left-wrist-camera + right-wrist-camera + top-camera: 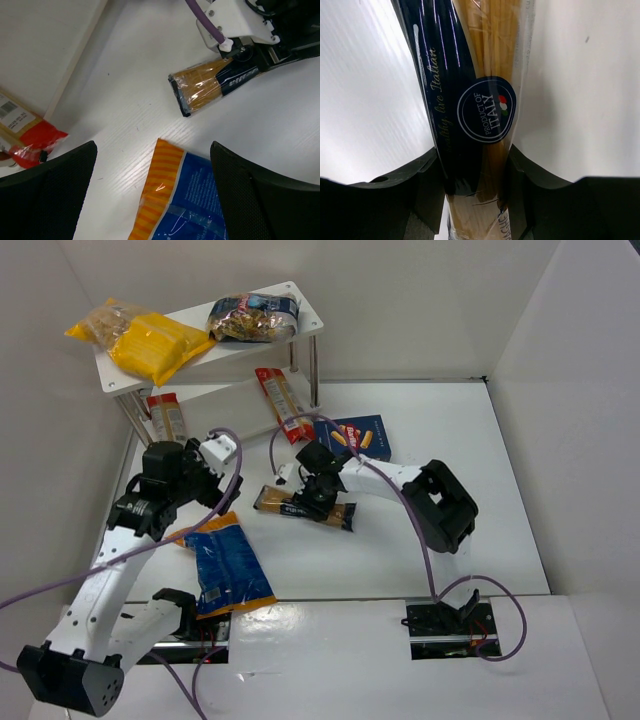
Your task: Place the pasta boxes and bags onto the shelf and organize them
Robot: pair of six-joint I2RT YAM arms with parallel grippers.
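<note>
My right gripper [314, 496] is shut on the long golden spaghetti pack [305, 508] with a dark-blue label, near the table's middle. In the right wrist view both fingers [422, 190] press the pack [475, 100] from each side. My left gripper [205, 490] is open and empty above the orange end of the wide blue bag [230, 565]. That end [160, 190] lies well below its spread fingers [50, 195]. The dark-blue pasta box [352, 437] lies flat behind the right gripper. The white shelf [310, 325] holds yellow bags [140, 340] and a dark bag [252, 317] on top. Two red-and-white packs [165, 415] [280, 400] lie on its lower tier.
White walls close in the table on the left, back and right. The right arm's elbow [445, 505] stands right of the middle. Purple cables [420, 530] loop over the table. The spaghetti pack's end [200, 92] and a red-and-white pack [30, 145] show in the left wrist view.
</note>
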